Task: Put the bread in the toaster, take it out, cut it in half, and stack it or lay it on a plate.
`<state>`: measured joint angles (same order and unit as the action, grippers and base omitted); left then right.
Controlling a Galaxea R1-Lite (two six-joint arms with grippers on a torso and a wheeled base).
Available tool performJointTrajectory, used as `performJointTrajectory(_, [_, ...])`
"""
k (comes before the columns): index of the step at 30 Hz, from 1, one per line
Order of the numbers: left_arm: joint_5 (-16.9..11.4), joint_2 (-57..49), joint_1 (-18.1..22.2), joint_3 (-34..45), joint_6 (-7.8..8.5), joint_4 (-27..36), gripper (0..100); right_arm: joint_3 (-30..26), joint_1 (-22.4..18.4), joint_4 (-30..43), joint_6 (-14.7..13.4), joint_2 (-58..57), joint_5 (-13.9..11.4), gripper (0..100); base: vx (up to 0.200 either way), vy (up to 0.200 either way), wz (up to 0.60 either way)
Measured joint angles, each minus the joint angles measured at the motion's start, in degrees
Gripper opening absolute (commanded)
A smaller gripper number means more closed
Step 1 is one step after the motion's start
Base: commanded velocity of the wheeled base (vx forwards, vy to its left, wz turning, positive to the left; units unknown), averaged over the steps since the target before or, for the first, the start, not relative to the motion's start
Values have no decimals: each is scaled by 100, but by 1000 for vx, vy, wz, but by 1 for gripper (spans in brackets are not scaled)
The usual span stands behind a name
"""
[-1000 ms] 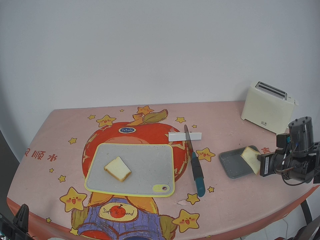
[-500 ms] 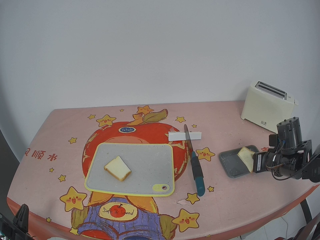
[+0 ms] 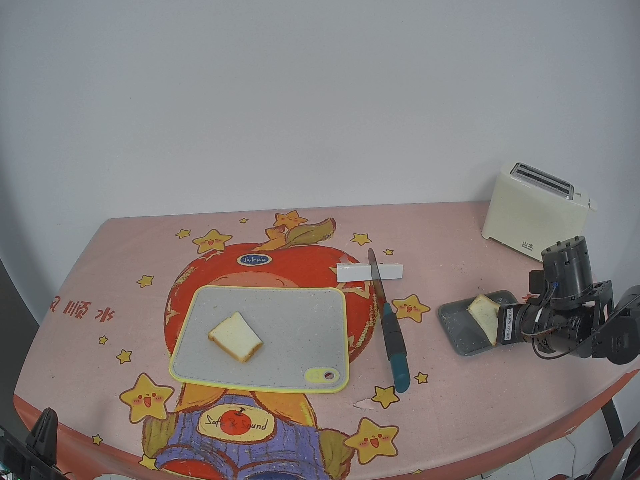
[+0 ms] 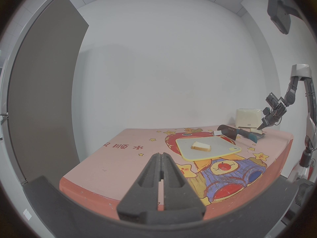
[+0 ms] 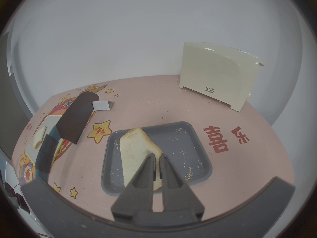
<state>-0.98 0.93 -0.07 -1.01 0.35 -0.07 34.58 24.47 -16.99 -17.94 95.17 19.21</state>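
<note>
since what i see are two cut pieces, toasting and cutting look done; the right claw [image 5: 158, 160] is clamped on one bread half [image 5: 137, 151], tilted on edge just over the grey plate [image 5: 194, 142]. the other bread half [image 3: 235, 337] waits on the cutting board [image 3: 300, 328] to be plated, and the left claw [image 4: 161, 156] hangs closed and empty.

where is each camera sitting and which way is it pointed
Head view: on the robot's head, looking forward and down over the pink cartoon-printed table; the right pincer shows at the right edge.
Left wrist view: off the table's left corner, looking across it; the shut left pincer sits in the foreground.
Right wrist view: low over the grey square plate, facing the cream toaster; its pincer is shut on a half slice of toast.
Shared: all three show the toaster.
</note>
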Motion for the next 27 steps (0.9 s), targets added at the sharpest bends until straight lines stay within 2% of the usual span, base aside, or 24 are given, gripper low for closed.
performJointTrajectory(17, [0, 0, -11, 0, 0, 0, 0, 39, -13, 6, -26, 152, 18, 0, 0, 0, 0])
performJointTrajectory(18, [0, 0, -11, 0, 0, 0, 0, 39, -13, 9, -26, 155, 20, 100, 0, 0, 0])
performJointTrajectory(27, [0, 0, -11, 0, 0, 0, 0, 9, -9, 52, -41, 149, 49, 100, 0, 0, 0])
